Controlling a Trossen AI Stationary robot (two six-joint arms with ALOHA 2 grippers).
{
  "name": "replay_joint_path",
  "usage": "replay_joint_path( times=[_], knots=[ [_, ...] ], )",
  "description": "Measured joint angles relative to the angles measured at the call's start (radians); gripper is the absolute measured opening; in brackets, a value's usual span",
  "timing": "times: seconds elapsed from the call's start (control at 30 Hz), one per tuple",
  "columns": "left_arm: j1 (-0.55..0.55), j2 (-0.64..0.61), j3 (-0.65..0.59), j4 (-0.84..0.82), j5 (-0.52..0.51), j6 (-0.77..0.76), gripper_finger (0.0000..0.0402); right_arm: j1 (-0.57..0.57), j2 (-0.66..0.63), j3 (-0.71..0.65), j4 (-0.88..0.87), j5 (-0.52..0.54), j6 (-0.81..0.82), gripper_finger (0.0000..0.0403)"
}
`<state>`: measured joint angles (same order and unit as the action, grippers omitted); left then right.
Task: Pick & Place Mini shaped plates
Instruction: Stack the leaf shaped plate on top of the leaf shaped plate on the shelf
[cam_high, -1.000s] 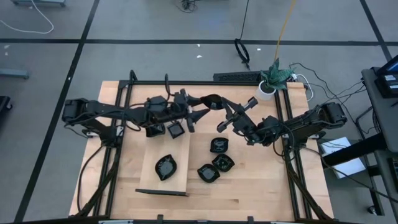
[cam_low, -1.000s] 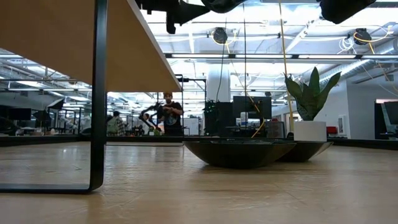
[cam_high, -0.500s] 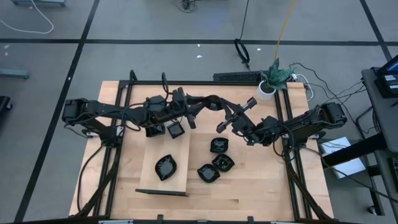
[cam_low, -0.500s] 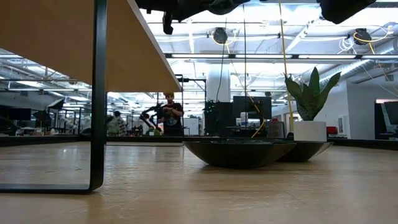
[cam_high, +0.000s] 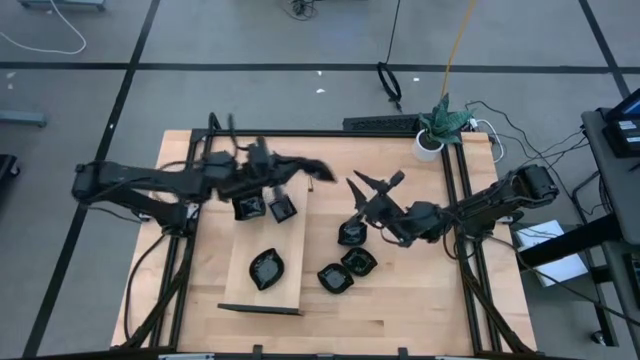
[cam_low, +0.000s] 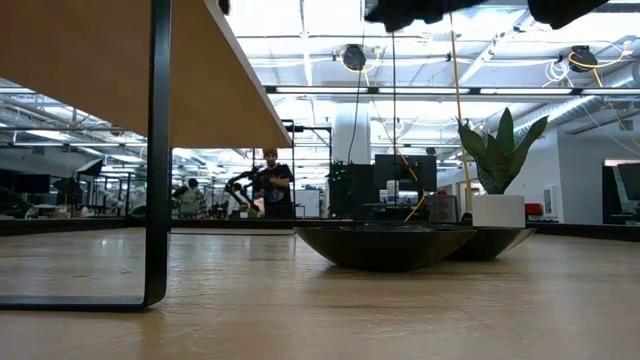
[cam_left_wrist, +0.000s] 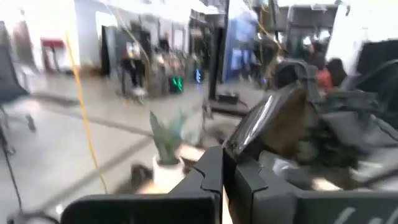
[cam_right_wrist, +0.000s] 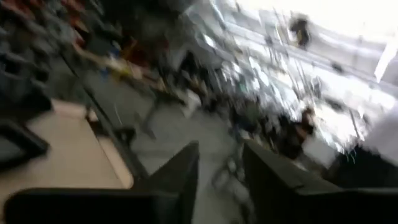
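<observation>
So far three mini shaped plates (cam_high: 267, 268) sit on the wooden board (cam_high: 290, 245), below the left gripper (cam_high: 322, 173), closed and holding a plate; three remain beneath the right gripper (cam_high: 368, 186), parted, empty.

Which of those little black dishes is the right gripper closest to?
The dish at the top of the group lying off the wooden board. The right gripper hangs just beyond it; the other dishes lie farther away.

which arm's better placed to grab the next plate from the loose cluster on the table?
Right, likely. Its pincer is open just above the loose plates. The left pincer, shut, sits over the wooden board, farther off.
</observation>
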<state>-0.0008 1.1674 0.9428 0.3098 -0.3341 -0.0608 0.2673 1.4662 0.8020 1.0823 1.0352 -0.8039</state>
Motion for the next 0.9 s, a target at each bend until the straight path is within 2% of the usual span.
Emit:
replay_joint_path(
  times=[0.1,0.17,0.33,0.4,0.5,0.67,0.77,0.9],
  knots=[
    [-0.043,-0.074,0.078,-0.339,-0.001,-0.122,0.0003,0.018,0.0,0.0,-0.125,0.12,0.082,0.0166],
    [-0.095,-0.076,0.193,-0.598,0.0,-0.201,0.0003,0.024,0.0,-0.001,-0.214,0.182,0.133,0.019],
    [-0.242,0.007,0.492,-1.15,0.076,-0.387,0.0003,0.022,0.0,-0.001,-0.367,0.24,0.278,0.0222],
    [-0.297,0.061,0.559,-1.328,0.116,-0.485,0.0002,0.023,0.0,-0.002,-0.39,0.247,0.324,0.0227],
    [-0.375,0.128,0.572,-1.416,0.127,-0.618,0.0002,0.024,0.0,-0.002,-0.415,0.246,0.376,0.0227],
    [-0.446,0.234,0.563,-1.418,0.119,-0.742,0.0002,0.029,0.0,-0.002,-0.415,0.246,0.391,0.0221],
    [-0.469,0.247,0.565,-1.434,0.131,-0.8,0.0002,0.04,0.0,-0.002,-0.414,0.245,0.389,0.0217],
    [-0.493,0.249,0.565,-1.544,0.161,-0.858,0.0001,0.053,0.0,-0.002,-0.414,0.246,0.369,0.0215]
  ],
)
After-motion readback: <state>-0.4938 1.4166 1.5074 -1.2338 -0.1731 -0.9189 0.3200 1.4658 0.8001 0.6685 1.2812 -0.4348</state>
